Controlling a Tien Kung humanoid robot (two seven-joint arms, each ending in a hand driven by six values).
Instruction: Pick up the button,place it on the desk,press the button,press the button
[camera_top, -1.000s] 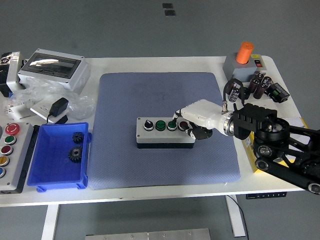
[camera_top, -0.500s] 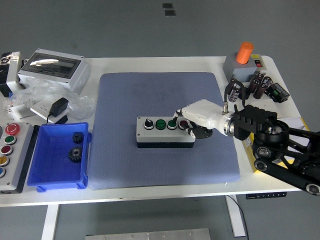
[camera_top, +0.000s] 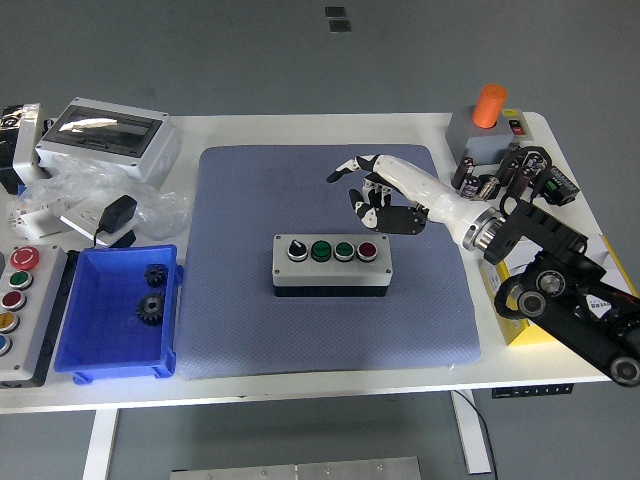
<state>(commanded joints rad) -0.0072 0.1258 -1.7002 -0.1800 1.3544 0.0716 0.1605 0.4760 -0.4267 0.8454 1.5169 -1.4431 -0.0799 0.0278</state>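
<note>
Button box (camera_top: 332, 264) sits flat mid blue mat (camera_top: 240, 320), selector, two green and one red cap facing up, nothing on it; right hand (camera_top: 385, 190) hovers above and just behind its right end, index finger stretched out, the others curled in, holding nothing. Left of mat: blue bin (camera_top: 100, 350) with two black gears (camera_top: 152, 292), a second button panel (camera_top: 20, 310) at the table edge, grey enclosure (camera_top: 105, 135) and plastic bags. Right of the arm: orange-knob box (camera_top: 487, 122) and a cluster of capacitors (camera_top: 520, 170) near the forearm; yellow box (camera_top: 515, 320) under the arm.
</note>
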